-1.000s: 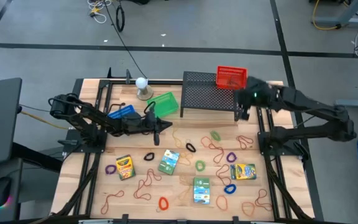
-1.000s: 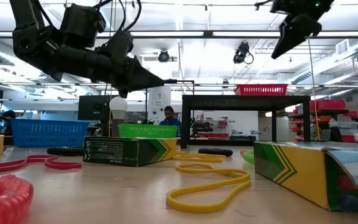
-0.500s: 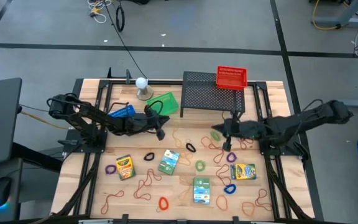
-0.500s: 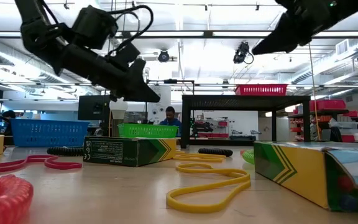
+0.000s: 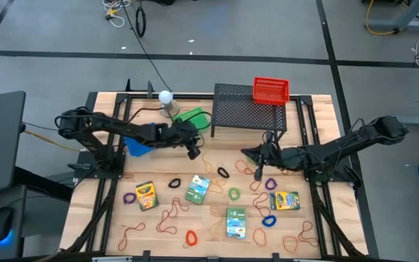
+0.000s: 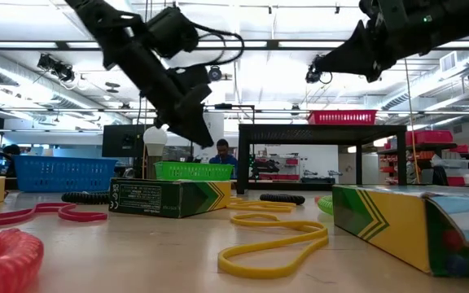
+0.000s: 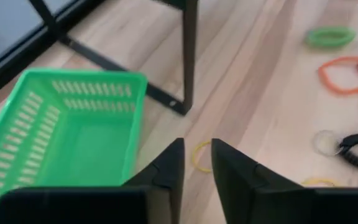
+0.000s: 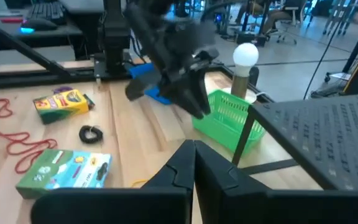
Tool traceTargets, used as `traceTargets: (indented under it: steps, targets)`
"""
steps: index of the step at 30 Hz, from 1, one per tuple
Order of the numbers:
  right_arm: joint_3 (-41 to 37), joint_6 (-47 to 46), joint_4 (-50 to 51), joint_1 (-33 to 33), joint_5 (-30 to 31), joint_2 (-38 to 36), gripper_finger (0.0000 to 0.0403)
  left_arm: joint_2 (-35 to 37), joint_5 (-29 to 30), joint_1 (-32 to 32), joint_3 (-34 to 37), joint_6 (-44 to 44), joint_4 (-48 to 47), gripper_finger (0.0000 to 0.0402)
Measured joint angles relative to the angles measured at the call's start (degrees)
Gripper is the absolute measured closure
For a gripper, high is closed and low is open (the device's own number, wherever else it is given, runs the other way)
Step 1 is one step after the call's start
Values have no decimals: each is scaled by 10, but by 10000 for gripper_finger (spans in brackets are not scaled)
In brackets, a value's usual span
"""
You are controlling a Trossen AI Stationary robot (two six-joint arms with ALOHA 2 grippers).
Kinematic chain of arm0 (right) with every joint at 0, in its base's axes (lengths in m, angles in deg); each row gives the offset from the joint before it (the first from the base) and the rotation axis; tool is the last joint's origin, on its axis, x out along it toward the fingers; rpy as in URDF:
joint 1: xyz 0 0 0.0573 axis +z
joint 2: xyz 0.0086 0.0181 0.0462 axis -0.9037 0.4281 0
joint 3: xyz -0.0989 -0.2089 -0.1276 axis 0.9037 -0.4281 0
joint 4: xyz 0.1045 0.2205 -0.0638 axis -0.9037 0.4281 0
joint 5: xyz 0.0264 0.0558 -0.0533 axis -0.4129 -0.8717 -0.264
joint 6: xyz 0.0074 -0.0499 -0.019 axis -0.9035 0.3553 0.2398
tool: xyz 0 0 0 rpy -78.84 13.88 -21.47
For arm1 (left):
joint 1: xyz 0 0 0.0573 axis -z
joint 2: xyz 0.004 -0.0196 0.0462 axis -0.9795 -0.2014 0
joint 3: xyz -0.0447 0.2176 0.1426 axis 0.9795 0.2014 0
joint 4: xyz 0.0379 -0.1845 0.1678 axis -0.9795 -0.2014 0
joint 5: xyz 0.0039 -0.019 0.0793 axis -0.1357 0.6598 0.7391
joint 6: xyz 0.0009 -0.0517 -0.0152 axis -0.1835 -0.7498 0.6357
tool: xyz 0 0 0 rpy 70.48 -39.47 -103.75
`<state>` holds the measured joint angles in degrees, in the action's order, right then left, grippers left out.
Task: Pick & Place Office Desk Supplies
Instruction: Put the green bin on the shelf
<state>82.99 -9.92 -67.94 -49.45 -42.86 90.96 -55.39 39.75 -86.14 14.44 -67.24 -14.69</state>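
Both grippers hung above the table (image 5: 108,218) with nothing in them. The left gripper (image 5: 193,151) hovered just beside the green basket (image 5: 193,118) at the far left, its fingers a little apart, as the left wrist view showed, with a yellow rubber band on the table seen between them. The right gripper (image 5: 257,169) was over the middle of the table, near the front of the black mesh rack (image 5: 247,110), its fingers pressed together on nothing.

Judged by what lay about, most of the task remained. The green basket looked empty in the left wrist view; what the blue basket (image 5: 135,145) and the red basket (image 5: 270,89) on the rack held could not be told. Four crayon boxes (image 5: 197,190) lay flat across the near half of the table. Around them the reddish-tan rubber bands (image 5: 168,215) were scattered, and among those the small loops: purple (image 5: 129,197), green (image 5: 234,193), blue (image 5: 268,220), red (image 5: 190,237) and black (image 5: 223,173). None of these sat in a container.
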Motion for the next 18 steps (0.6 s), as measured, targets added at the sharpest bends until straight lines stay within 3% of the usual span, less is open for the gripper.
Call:
traceTargets:
  steps: [10,14,18]
  targets:
    - [0,17,7,0,-2,-1,392,-53,-22,-71,-76,42,-105,189]
    - [0,16,14,0,-3,-1,392,-77,-25,-77,-85,74,-116,188]
    - [0,16,14,1,-3,-1,392,-88,-30,-76,-89,91,-124,217]
